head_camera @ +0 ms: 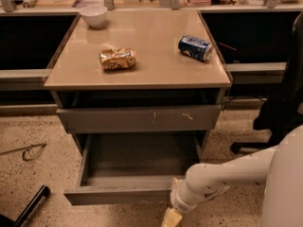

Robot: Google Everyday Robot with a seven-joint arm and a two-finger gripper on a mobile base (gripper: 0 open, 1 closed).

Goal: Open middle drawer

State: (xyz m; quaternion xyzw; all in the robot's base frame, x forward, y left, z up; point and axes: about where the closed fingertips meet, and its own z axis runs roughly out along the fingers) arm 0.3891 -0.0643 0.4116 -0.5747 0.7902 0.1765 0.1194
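In the camera view we look down on a grey cabinet with a beige bench (156,70) on top. On the bench lie a white bowl (93,14) at the back left, a crumpled bag (117,58) near the middle and a blue can (195,48) on its side at the right.

Under the bench top there is a closed front (137,118) with white scratches. Below it the middle drawer (113,196) stands pulled well out toward us. Its plain grey inside is open to see, and we see nothing in it.

The white arm (227,174) comes in from the right, and its wrist covers the right end of the drawer front. The tool (172,217) hangs just below that lower right corner, at the bottom edge of the picture. Two pale yellow fingers of it show, spread wide apart, but we cannot tell if it touches the drawer at all.

We judge that the pulling step is still going on, though the drawer looks nearly fully out. The next move, we think, calls for pulling the drawer further out. A dark chair (284,103) stands close on the right, so the arm has not much room there.
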